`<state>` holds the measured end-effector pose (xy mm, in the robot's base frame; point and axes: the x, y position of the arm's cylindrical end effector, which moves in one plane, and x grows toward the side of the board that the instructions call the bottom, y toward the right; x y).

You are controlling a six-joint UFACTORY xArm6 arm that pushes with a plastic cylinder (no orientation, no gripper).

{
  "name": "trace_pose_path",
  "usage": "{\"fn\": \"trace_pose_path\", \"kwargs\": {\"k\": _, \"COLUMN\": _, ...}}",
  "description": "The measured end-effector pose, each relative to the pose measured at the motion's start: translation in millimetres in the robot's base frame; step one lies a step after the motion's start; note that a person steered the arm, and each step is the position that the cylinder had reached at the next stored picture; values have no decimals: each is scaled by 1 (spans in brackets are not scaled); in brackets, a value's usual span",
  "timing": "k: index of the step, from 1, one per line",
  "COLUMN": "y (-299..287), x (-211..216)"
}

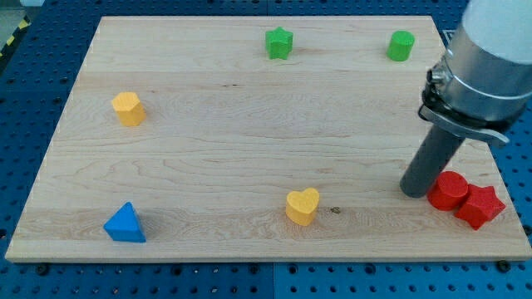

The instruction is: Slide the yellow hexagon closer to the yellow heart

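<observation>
Wide bare worktop (249, 141) through the middle; nothing between yellow hexagon (128, 109) at the view's left and yellow heart (302, 206) near the bottom edge. Blue triangle (125, 224) sits off that line, bottom left. My tip (413, 193) stands just beside red cylinder (448, 190) and red star (479, 206), crowding bottom right. Green star (279, 43), green cylinder (401, 46) hug the top edge.

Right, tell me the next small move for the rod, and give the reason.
Probably swing my tip away from the red blocks toward the view's upper left. The yellow hexagon sits far off at the view's left, the yellow heart near the bottom centre, so my tip must get beyond the hexagon's upper-left side before it can push it heartward.
</observation>
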<state>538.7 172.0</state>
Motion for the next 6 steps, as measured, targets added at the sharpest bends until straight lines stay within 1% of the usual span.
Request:
{"fn": "trace_pose_path", "kwargs": {"k": 2, "y": -64, "x": -86}}
{"fn": "trace_pose_path", "kwargs": {"k": 3, "y": -127, "x": -132}}
{"fn": "trace_pose_path", "kwargs": {"k": 4, "y": -208, "x": -165}}
{"fn": "trace_pose_path", "kwargs": {"k": 5, "y": -285, "x": -179}}
{"fn": "trace_pose_path", "kwargs": {"k": 6, "y": -346, "x": -173}}
